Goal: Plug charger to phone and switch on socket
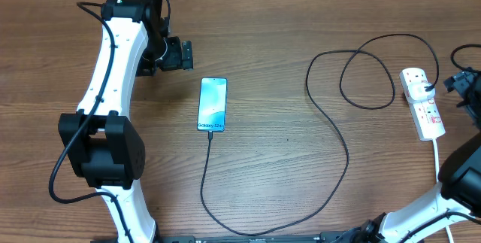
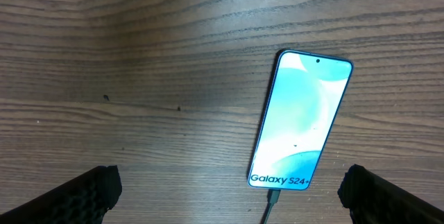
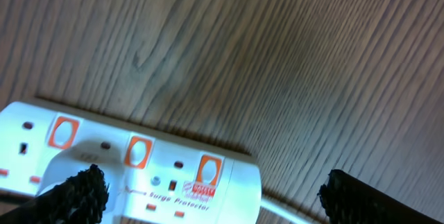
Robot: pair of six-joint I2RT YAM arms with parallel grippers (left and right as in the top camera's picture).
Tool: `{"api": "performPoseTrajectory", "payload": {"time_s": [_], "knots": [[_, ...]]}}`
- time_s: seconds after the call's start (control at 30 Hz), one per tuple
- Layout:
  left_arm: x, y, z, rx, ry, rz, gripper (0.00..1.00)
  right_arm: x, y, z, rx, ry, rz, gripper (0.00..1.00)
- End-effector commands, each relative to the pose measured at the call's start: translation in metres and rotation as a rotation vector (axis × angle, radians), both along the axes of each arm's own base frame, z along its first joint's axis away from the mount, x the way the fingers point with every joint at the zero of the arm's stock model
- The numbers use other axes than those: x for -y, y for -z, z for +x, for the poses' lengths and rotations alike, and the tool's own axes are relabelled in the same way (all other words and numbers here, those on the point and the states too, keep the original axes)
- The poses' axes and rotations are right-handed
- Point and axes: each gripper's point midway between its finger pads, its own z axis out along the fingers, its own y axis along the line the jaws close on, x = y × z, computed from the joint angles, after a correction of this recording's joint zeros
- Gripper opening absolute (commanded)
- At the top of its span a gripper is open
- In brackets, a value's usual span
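The left gripper [image 2: 229, 181] is hanging wide open and gripping nothing, its ribbed black fingers [image 2: 90, 196] showing in the bottom corners of the left wrist view. Just beyond them the phone [image 2: 302, 120] is lying flat on the wooden table [image 1: 263, 17], screen lit, nearer the picture's right-hand finger and touching neither. The charger [image 1: 331, 130] is meeting the phone's bottom edge with its connector tip. The right gripper [image 3: 215, 182] is likewise gaping open and empty. It is hovering over the end of the socket [image 3: 159, 161], whose red switches [image 3: 139, 151] are facing up between the fingers. Farther off, in the overhead view, the charger's cable is looping across the table to its white plug, which is sitting in the socket. The thick white cord [image 1: 437, 156] is trailing towards the right arm's base.
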Motion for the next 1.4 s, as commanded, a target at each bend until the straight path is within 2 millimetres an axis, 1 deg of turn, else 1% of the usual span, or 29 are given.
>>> {"api": "performPoseTrajectory", "payload": {"time_s": [0.0,0.1,0.17,0.33,0.43,0.8,0.93,1.07,1.2,1.37], "knots": [[-0.003,-0.007,0.001,0.020,-0.014,0.004,1.00,0.008,-0.007,0.004,0.027,0.010,-0.024,1.00],[-0.003,-0.007,0.001,0.019,-0.015,0.004,1.00,0.009,-0.005,0.000,0.010,0.004,-0.028,1.00],[-0.003,-0.007,0.001,0.019,-0.014,0.004,0.99,0.009,-0.001,0.002,0.007,-0.038,-0.029,1.00],[-0.003,-0.007,0.001,0.020,-0.014,0.004,1.00,0.009,0.013,0.009,0.032,-0.090,-0.027,1.00],[-0.003,-0.007,0.001,0.019,-0.014,0.004,1.00,0.010,0.021,0.008,0.027,-0.087,-0.019,1.00],[-0.003,-0.007,0.001,0.019,-0.014,0.004,1.00,0.007,0.072,0.003,-0.063,-0.102,0.059,1.00],[-0.003,-0.007,0.001,0.019,-0.015,0.004,1.00,0.000,0.077,0.008,-0.038,-0.126,0.097,1.00],[-0.003,-0.007,0.001,0.019,-0.014,0.004,1.00,0.000,0.077,0.009,-0.037,-0.125,0.098,1.00],[-0.003,-0.007,0.001,0.019,-0.014,0.004,1.00,-0.007,0.078,0.014,-0.006,-0.157,0.136,1.00],[-0.003,-0.007,0.001,0.019,-0.014,0.004,1.00,-0.003,0.077,0.016,0.006,-0.144,0.129,1.00]]}}
